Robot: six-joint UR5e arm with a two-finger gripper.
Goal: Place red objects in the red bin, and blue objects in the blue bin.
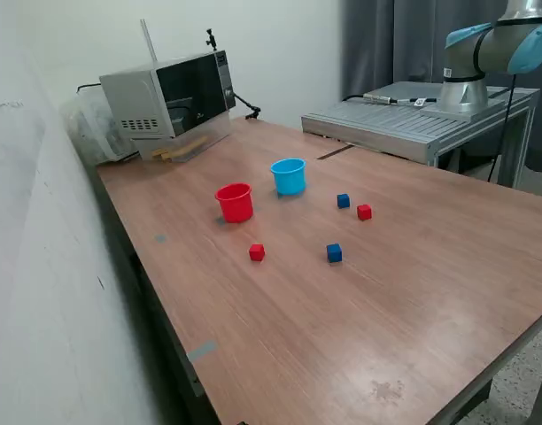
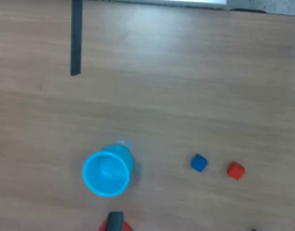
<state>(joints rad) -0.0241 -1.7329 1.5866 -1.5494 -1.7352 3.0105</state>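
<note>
In the exterior view the red cup (image 1: 235,202) and the light blue cup (image 1: 289,175) stand upright, side by side, mid-table. One dark blue cube (image 1: 343,201) and one red cube (image 1: 364,212) lie close together to the exterior view's right of the cups. A second red cube (image 1: 257,252) and a second blue cube (image 1: 334,253) lie nearer the front. The wrist view looks down from high up on the blue cup (image 2: 107,172), a blue cube (image 2: 198,162) and a red cube (image 2: 235,170). Only two dark fingertips (image 2: 115,221) show at that picture's edge, far apart, with nothing between them.
A microwave (image 1: 169,93) stands at the back by the wall. A grey metal platform (image 1: 413,115) holds the arm's base (image 1: 466,88) at the exterior view's right. A dark strip (image 2: 76,38) lies in the wooden table (image 1: 386,301).
</note>
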